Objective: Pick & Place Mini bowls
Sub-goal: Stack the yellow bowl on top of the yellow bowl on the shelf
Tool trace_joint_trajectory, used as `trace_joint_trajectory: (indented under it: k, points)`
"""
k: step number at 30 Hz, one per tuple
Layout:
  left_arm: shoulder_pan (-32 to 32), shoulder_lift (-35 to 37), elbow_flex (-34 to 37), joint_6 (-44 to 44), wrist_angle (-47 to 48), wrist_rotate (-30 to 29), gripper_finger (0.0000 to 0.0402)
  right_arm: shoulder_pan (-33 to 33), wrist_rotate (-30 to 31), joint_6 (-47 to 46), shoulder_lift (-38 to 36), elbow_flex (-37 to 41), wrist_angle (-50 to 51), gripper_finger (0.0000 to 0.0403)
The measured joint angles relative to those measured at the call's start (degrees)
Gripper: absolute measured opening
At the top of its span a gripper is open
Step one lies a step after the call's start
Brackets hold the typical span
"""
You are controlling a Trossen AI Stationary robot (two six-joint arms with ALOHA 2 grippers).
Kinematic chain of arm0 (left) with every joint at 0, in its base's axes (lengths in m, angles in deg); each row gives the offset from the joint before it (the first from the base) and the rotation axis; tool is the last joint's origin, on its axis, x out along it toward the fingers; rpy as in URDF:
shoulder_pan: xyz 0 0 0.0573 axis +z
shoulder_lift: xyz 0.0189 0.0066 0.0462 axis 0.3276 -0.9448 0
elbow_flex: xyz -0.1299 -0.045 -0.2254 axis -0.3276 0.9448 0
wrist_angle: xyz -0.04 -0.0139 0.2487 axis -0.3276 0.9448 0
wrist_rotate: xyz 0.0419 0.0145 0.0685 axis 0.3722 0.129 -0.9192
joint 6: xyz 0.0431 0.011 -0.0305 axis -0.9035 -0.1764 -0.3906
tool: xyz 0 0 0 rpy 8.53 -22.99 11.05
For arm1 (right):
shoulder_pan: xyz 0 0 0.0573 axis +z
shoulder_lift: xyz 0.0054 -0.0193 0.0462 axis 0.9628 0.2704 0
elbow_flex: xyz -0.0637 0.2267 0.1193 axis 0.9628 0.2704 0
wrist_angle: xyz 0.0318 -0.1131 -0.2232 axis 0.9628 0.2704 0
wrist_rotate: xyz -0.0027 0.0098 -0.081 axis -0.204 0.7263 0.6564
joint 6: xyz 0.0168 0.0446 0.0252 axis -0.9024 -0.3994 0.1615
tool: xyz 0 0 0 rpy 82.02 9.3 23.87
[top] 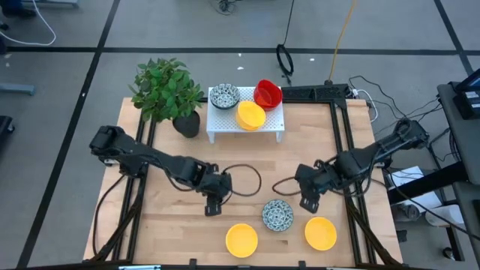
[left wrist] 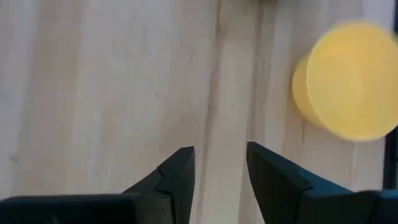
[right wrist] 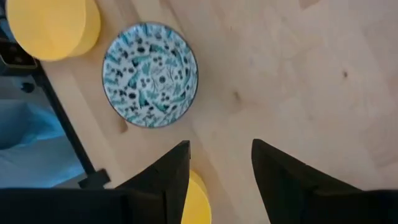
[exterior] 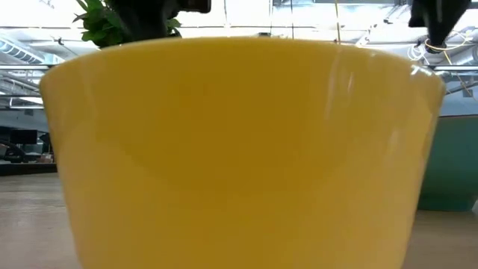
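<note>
Pale wood planking formed the desk (top: pixel 172 217), and three mini bowls stood in a row along its near edge: a yellow bowl (top: pixel 241 239) toward the left, a speckled bowl (top: pixel 277 215) in the middle, and a second yellow bowl (top: pixel 320 232) toward the right. The low view was almost filled by the wall of one yellow bowl (exterior: pixel 239 149), standing just in front of that camera.

The left gripper (top: pixel 213 205) hung over bare wood, empty, with its jaws parted by a moderate gap. The left yellow bowl lay near it, toward the desk's near edge and slightly to the right; the left wrist view showed this bowl (left wrist: pixel 351 81) off to one side of the line between the fingers, not centred.

The right gripper (top: pixel 308 199) was likewise empty and partly open. It stood near the speckled bowl and the right yellow bowl, between the two and just behind them. The right wrist view showed the speckled bowl (right wrist: pixel 150 74) ahead of the fingers and a yellow rim (right wrist: pixel 196 199) just beside one finger. The bowls were round, so no long axis governed the approach. By judgement, each arm was nearer to its own side's yellow bowl.

Farther back, a white rack (top: pixel 246 124) carried a speckled bowl (top: pixel 223 96), a yellow bowl (top: pixel 250 115) and a red bowl (top: pixel 267 93). A potted plant (top: pixel 166 88) stood just beside the rack, on its left. Grey floor and loose cables (top: pixel 289 56) lay beyond the desk.
</note>
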Motion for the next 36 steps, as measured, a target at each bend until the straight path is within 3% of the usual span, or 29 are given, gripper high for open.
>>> trace_joint_trajectory:
  k: [2,7,14,18,24,27,36]
  points:
    - [-1.0,-1.2,0.0,1.6,0.0,0.6,0.0148,1.5,-1.5,-0.6,0.0,1.5,-1.2,0.0161]
    - [-2.9,-1.5,0.0,8.5,0.3,3.1,0.0148,6.7,-13.6,-4.6,0.0,8.2,-7.8,0.0161]
    - [-4.1,-0.8,-0.1,22.6,-0.8,4.2,0.0148,13.9,-19.3,-23.5,0.0,21.5,-24.9,0.0169]
    - [-4.4,-0.8,-0.1,29.5,-1.9,4.3,0.0148,16.4,-19.0,-25.1,0.0,25.4,-26.1,0.0173]
    - [-4.6,-0.8,-0.1,34.6,-6.6,4.3,0.0147,19.6,-14.0,-18.5,-0.1,24.7,-20.2,0.0168]
    - [-5.0,-0.8,0.0,35.1,-10.3,4.3,0.0147,21.0,-10.2,-15.4,0.1,24.8,-18.4,0.0169]
    - [-6.2,-0.8,0.0,33.9,-17.6,4.3,0.0147,21.2,-9.8,-16.1,0.4,30.9,-25.9,0.0179]
